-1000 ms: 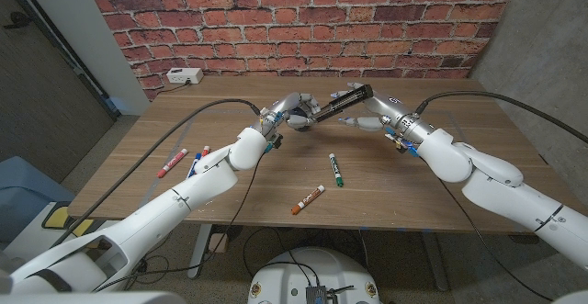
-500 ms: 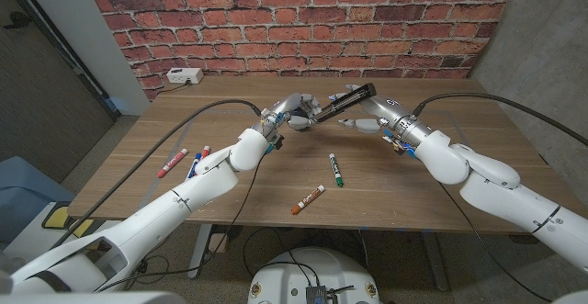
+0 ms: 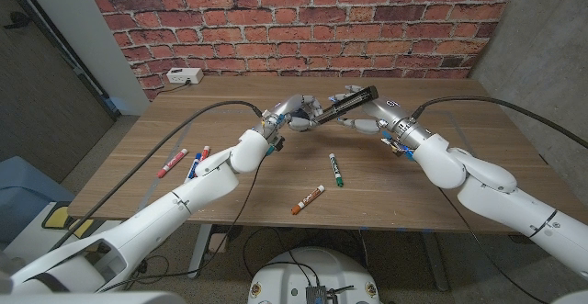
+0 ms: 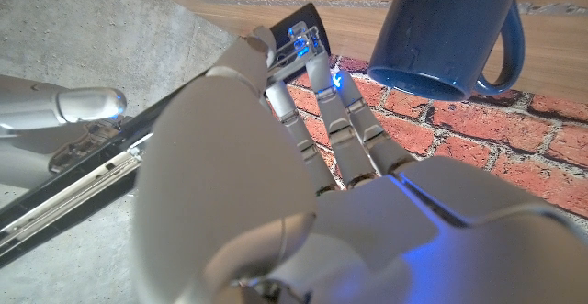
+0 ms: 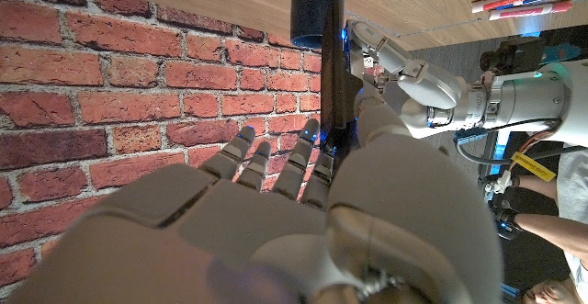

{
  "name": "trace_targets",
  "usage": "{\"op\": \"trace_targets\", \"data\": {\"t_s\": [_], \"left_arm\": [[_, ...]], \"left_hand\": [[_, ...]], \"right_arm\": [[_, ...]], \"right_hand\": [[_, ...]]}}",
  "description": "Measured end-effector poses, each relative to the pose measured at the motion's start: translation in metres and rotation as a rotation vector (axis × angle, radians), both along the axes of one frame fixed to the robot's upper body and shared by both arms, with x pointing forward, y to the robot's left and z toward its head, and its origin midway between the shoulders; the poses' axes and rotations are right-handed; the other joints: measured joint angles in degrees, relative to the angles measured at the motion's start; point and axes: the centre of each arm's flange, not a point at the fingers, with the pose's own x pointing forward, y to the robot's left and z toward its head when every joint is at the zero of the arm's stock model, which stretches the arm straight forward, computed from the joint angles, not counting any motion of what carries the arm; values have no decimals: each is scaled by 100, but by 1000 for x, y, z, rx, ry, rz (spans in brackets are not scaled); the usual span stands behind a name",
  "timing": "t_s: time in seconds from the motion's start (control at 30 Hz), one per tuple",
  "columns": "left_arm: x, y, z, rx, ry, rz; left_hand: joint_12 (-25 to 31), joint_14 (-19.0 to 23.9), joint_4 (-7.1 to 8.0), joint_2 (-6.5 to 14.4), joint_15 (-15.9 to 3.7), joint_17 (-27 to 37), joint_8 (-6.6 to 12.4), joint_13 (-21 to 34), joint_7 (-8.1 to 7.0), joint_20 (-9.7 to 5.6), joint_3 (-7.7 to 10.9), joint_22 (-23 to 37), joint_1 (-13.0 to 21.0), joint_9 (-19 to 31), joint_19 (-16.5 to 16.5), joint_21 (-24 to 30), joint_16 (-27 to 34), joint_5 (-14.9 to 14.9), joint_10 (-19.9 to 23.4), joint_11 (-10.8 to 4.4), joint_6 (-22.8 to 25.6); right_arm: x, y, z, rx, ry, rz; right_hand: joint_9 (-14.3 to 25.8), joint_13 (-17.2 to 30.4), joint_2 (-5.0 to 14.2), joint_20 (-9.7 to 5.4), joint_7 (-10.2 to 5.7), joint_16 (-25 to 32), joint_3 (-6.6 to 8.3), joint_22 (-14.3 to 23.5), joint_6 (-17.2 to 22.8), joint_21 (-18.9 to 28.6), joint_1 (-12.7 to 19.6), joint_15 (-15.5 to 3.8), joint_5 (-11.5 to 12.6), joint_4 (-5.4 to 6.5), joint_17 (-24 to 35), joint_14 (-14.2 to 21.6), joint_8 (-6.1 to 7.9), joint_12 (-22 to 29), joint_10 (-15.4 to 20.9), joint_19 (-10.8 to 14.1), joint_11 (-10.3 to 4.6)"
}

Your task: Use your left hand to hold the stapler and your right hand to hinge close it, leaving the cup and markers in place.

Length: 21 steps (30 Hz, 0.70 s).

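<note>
The black stapler (image 3: 342, 106) stands hinged open above the table's far middle. My left hand (image 3: 292, 111) grips its base end, and its top arm slants up to the right. My right hand (image 3: 364, 111) holds that raised arm between thumb and fingers. In the left wrist view my left hand (image 4: 303, 185) wraps the stapler (image 4: 301, 27), whose metal rail runs toward a right-hand finger (image 4: 69, 106). The blue cup (image 4: 450, 28) stands just behind it. In the right wrist view the stapler (image 5: 329, 74) runs from my right hand (image 5: 276, 212) to the cup (image 5: 308, 10).
A green marker (image 3: 336, 169) and an orange marker (image 3: 309, 199) lie on the table in front of the hands. A red marker (image 3: 172, 163) and two more markers (image 3: 200, 157) lie at the left. A white box (image 3: 184, 76) sits at the back left corner.
My right hand has hardly moved at the stapler's raised arm. The stapler stays open and the left hand has hardly moved.
</note>
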Motion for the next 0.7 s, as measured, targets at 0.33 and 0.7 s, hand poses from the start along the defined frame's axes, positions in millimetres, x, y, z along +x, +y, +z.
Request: {"op": "trace_targets", "data": {"t_s": [0.33,0.7], "left_arm": [[-3,-1,-3,3,2,-5],[-5,-2,-3,6,0,-11]], "left_hand": [[-11,11,1,1,11,-76,-4,0,0,18,1,-38,1,35,45,28,0,-5,17,-18,0],[-46,52,5,1,51,-76,-68,0,-2,18,6,-115,1,24,45,27,-162,-89,41,6,2]], "right_arm": [[-1,2,-4,10,-31,8],[-1,7,-10,0,-57,7]], "right_hand": [[27,107,24,-36,12,80,0,0,155,0,37,4,0,0,10,139,43,62,138,159,-12],[27,252,-1,-27,-3,169,-136,0,267,0,61,-17,0,41,54,222,43,149,287,293,0]]}}
